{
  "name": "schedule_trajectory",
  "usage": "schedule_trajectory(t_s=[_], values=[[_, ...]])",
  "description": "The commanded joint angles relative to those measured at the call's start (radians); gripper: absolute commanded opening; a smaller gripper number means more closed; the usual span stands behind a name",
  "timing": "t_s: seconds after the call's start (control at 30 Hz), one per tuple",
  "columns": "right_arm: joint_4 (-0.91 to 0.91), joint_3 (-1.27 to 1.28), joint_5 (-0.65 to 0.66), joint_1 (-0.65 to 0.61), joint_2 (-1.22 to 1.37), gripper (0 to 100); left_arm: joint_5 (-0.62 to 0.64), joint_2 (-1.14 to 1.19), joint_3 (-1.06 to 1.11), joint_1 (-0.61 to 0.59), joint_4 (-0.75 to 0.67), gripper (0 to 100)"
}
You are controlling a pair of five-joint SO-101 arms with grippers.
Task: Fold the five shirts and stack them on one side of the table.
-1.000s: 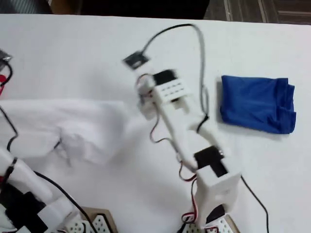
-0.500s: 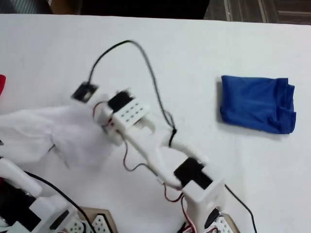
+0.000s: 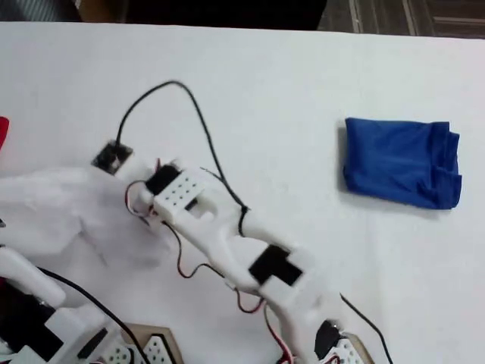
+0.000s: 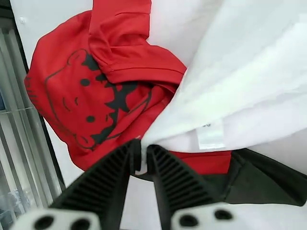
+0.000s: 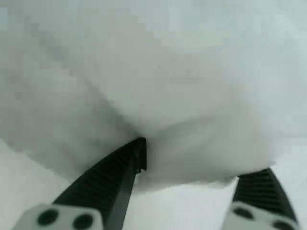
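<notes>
The right arm [image 3: 227, 239] is stretched low across the table [image 3: 303, 76] to the white shirt [image 3: 61, 205] at the left, and the right gripper [image 5: 199, 175] is spread wide around a bunched fold. The shirt's edge is pinched tight by the left gripper [image 4: 143, 163], just beside the red shirt [image 4: 91, 96]. The folded blue shirt [image 3: 402, 161] is seen well apart, at the right.

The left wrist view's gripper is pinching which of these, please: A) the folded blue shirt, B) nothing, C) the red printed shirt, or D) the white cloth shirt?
D: the left gripper is shut on an edge of the white cloth shirt.
</notes>
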Motion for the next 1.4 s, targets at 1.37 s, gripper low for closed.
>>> schedule_trajectory(t_s=[1.37], values=[[0.229, -0.4, 0.201, 0.765, -0.045, 17.7, 0.47, 0.158, 0.351, 0.66, -0.259, 2]])
